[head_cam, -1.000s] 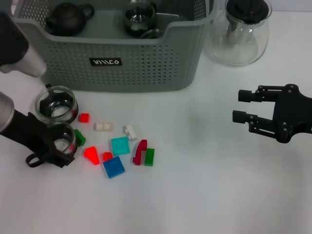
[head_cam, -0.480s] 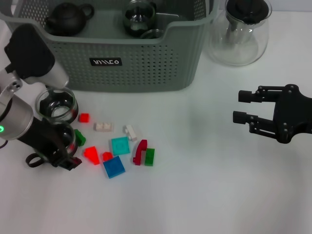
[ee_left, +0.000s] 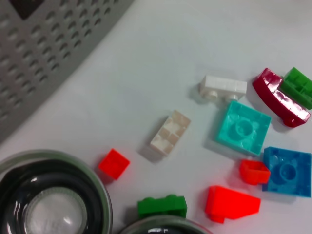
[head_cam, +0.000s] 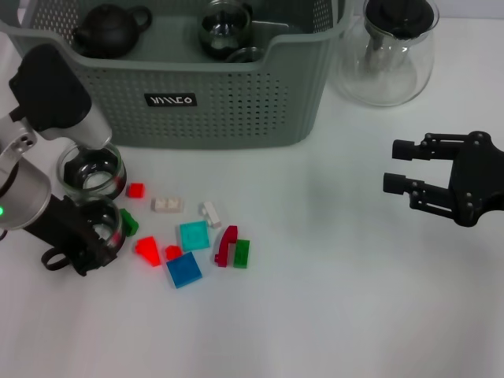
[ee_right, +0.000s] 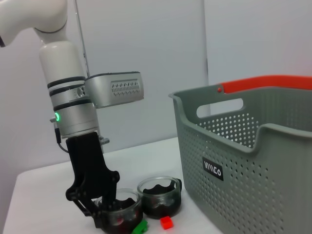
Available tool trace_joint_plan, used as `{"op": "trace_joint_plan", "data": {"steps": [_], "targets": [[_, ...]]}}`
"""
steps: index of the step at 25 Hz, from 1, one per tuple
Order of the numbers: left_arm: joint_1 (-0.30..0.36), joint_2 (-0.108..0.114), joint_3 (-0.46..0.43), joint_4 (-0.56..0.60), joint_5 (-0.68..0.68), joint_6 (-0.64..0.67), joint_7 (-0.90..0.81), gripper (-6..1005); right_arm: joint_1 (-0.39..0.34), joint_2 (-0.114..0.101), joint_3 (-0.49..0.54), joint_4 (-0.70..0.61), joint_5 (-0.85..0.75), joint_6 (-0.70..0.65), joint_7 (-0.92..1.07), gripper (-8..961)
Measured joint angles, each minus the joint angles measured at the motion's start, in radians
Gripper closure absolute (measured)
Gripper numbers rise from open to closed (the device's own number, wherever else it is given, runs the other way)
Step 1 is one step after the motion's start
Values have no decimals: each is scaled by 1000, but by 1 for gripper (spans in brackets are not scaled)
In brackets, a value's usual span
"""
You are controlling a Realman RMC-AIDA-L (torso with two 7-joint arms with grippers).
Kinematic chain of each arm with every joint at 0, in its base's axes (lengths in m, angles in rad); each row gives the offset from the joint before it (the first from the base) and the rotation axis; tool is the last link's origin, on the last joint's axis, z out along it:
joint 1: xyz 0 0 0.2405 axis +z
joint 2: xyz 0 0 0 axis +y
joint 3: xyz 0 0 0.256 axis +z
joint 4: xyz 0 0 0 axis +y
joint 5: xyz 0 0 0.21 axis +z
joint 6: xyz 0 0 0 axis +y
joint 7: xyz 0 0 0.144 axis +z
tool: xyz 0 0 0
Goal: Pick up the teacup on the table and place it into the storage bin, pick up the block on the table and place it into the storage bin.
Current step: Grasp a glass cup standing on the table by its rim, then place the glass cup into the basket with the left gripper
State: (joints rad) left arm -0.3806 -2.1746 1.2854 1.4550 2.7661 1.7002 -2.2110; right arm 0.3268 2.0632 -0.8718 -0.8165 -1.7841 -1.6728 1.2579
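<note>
Two glass teacups stand left of the scattered blocks. My left gripper (head_cam: pixel 93 244) is shut on the wall of the nearer teacup (head_cam: pixel 101 223), which rests on the table; the right wrist view shows the fingers down on that teacup (ee_right: pixel 119 214). The other teacup (head_cam: pixel 90 168) stands just behind it, close to the storage bin (head_cam: pixel 252 102). Several blocks lie to the right of the cups, among them a teal block (head_cam: pixel 194 235), a blue block (head_cam: pixel 183 269), a white block (head_cam: pixel 167 205) and a green block (head_cam: pixel 128 223) touching the held cup. My right gripper (head_cam: pixel 396 165) hovers open at the far right.
A black teapot (head_cam: pixel 110 30) and a glass vessel (head_cam: pixel 226 31) sit inside the bin. A glass pot with a black lid (head_cam: pixel 390 55) stands right of the bin. The left arm's upper link (head_cam: pixel 51 90) leans over the bin's front left corner.
The left arm's upper link swung in over the bin's corner. The left fingers drew in on the nearer teacup. The right gripper shifted slightly right.
</note>
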Motion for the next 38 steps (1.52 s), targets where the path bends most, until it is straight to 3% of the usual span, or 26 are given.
{"op": "trace_joint_plan", "data": {"steps": [7, 12, 14, 16, 18, 19, 20, 24, 27, 29, 30, 33, 36, 38], "targets": [[-9, 5, -106, 37, -56, 123, 65, 894, 0, -2, 19, 0, 0, -15, 0, 449], [-66, 24, -408, -31, -262, 322, 255, 954, 0, -2, 34, 7, 0, -31, 0, 449], [-101, 68, -503, -156, -382, 366, 298, 955, 2, -3, 42, 10, 0, -38, 0, 448], [-123, 127, -528, -331, -535, 375, 307, 956, 2, -4, 44, 11, 0, -40, 0, 448], [-135, 150, -532, -437, -662, 374, 311, 957, 2, -4, 44, 12, -3, -43, 0, 448], [-135, 152, -545, -467, -766, 373, 313, 957, 6, -5, 44, 17, -11, -45, 0, 448], [-135, 152, -545, -467, -766, 373, 313, 957, 6, -5, 44, 17, -11, -45, 0, 448], [-145, 143, -625, -485, -1022, 345, 283, 956, 19, -6, 44, 44, -17, -45, 0, 449], [-178, 123, -716, -494, -1122, 205, 227, 956, 22, -8, 43, 50, -18, -46, 0, 448], [-210, 125, -725, -493, -1127, 55, 179, 955, 23, -8, 43, 50, -19, -48, 0, 448], [-229, 136, -710, -493, -1115, -16, 153, 955, 23, -8, 43, 50, -19, -50, 0, 448], [-310, 203, -621, -511, -1028, -217, 32, 955, 23, -9, 42, 50, -21, -52, 0, 448], [-433, 276, -533, -570, -818, -334, -120, 954, 23, -9, 41, 51, -24, -53, 0, 448], [-518, 299, -500, -627, -661, -371, -193, 954, 24, -9, 43, 51, -30, -54, 0, 448]]}}
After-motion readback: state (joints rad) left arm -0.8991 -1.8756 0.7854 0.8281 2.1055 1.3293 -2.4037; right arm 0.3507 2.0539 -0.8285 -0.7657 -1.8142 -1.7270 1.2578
